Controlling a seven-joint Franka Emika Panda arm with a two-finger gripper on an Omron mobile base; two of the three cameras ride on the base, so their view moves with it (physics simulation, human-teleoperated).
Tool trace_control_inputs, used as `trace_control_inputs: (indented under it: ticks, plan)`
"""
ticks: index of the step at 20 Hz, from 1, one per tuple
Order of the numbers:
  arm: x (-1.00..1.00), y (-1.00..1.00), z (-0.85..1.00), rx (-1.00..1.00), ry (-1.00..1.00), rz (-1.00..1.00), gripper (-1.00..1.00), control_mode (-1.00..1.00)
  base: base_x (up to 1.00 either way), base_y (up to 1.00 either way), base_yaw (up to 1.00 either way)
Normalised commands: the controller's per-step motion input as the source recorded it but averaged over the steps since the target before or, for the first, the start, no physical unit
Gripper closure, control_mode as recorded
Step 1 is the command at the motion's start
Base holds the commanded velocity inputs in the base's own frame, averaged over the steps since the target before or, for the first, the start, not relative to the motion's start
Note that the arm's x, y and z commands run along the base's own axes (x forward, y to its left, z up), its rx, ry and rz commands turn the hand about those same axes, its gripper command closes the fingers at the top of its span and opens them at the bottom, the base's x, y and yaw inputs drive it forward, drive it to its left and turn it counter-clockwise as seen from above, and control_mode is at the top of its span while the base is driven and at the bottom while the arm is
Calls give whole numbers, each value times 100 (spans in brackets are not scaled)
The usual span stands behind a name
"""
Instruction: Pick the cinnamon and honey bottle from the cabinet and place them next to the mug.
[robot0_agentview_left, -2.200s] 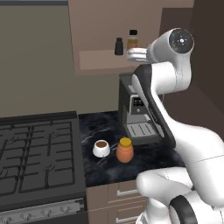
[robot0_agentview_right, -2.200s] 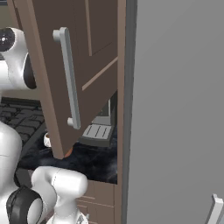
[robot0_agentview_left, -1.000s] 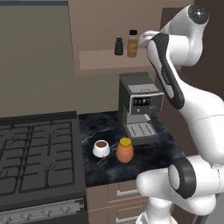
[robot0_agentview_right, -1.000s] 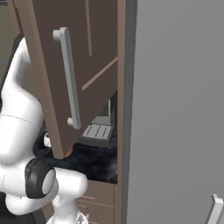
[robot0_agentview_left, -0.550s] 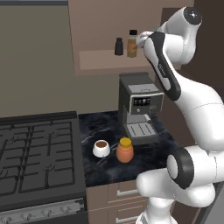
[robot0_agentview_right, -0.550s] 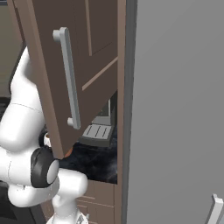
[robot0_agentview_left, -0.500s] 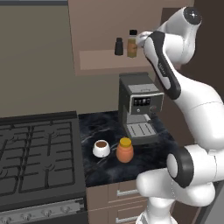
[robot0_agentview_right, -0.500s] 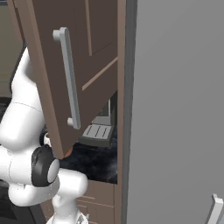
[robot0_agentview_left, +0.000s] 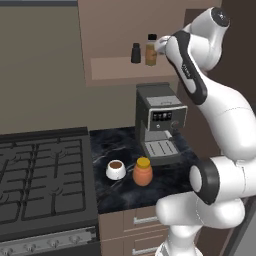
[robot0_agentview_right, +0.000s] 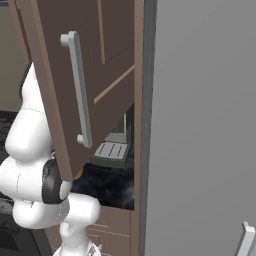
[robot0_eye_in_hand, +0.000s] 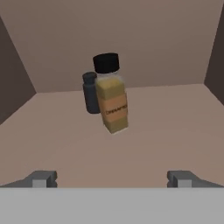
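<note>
Kitchen scene: two bottles on the cabinet (robot0_agentview_left: 125, 30) shelf, a mug and jar on the tabletop (robot0_agentview_left: 125, 145) below.

On the shelf board (robot0_agentview_left: 130, 67), the cinnamon (robot0_agentview_left: 151, 50) stands just beside a shorter bottle (robot0_agentview_left: 135, 53), which sits at its 9 o'clock in the left base view; in the hand view the cinnamon (robot0_eye_in_hand: 110, 92) is in front, the shorter bottle (robot0_eye_in_hand: 91, 93) partly behind it at 10 o'clock. The hand (robot0_agentview_left: 161, 46) sits at the cinnamon's 3 o'clock, close by. Under the shelf stands a coffee machine (robot0_agentview_left: 159, 122). Before it, at 7 o'clock, the honey bottle (robot0_agentview_left: 143, 171) stands just beside the mug (robot0_agentview_left: 115, 169), which is at its 9 o'clock. A stove (robot0_agentview_left: 42, 182) lies left of the tabletop.
</note>
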Motion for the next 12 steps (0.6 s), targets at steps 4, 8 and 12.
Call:
trace_control_inputs:
  ticks: [4,8,12]
  plan:
    - [27,1,0,-1,3,2,-100,-100,0,0,0]
    - [24,7,-7,-1,3,1,-100,-100,0,0,0]
    - [29,7,-11,-1,2,0,-100,-100,0,0,0]
